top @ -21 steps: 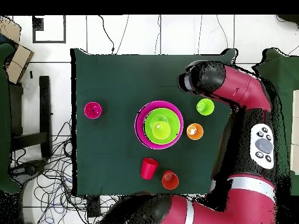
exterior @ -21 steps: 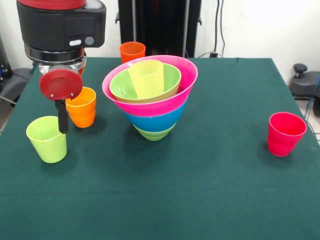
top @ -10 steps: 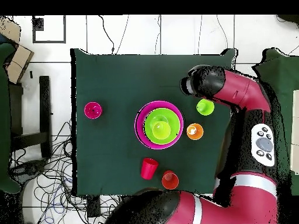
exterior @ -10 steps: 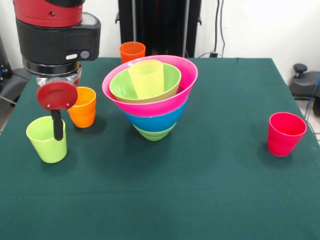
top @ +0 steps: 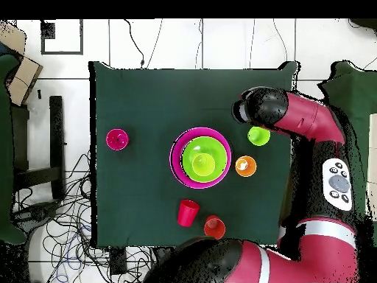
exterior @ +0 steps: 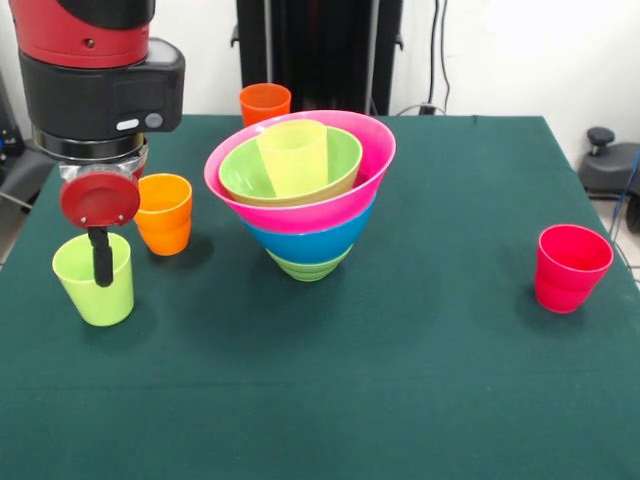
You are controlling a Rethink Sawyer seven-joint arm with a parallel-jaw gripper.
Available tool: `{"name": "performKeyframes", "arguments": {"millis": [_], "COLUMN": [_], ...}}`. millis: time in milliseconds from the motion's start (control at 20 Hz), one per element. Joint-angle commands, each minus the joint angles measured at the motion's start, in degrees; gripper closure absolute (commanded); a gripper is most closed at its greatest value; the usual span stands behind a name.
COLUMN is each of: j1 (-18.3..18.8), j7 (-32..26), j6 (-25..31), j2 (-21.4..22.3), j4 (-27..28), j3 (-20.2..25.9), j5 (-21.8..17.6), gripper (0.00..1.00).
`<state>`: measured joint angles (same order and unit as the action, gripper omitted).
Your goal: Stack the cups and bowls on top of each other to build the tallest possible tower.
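Gripper (exterior: 100,262) hangs over the lime green cup (exterior: 95,279), one dark finger (exterior: 101,258) showing in front of the cup's rim and upper wall; whether it sits inside or outside the rim cannot be told, and only one finger is seen, so cannot tell if the pincer is apart or together. Judged: lining up for a rim pinch on this cup, the loose piece nearest the arm

Landmark = tower (exterior: 300,195) at table centre: small green bowl base at the bottom, blue bowl, pink bowl, light green bowl, pale yellow cup (exterior: 293,157) standing inside on top. Nested, so it flares upward

Relative to the tower, front view: lime green cup well to the left and nearer the camera; orange cup (exterior: 163,213) left, just beside the lime one, so likely tight for an open finger; second orange cup (exterior: 264,103) behind; red cup (exterior: 571,267) far right. Overhead adds another red cup (top: 187,212) on its side, beside an orange one

Green table cloth (exterior: 400,380)
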<state>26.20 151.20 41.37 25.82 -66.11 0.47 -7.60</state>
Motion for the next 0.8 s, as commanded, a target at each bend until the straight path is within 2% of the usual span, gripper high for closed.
{"name": "performKeyframes", "arguments": {"millis": [50, 800], "j1": [0.71, 0.55], "j7": [-14.62, -11.72], "j6": [-3.26, -6.37], "j2": [-1.61, -3.8], "j4": [-4.46, -4.2], "j3": [7.19, 7.75], "j5": [-5.09, -8.03], "gripper": [0.0, 0.0]}}
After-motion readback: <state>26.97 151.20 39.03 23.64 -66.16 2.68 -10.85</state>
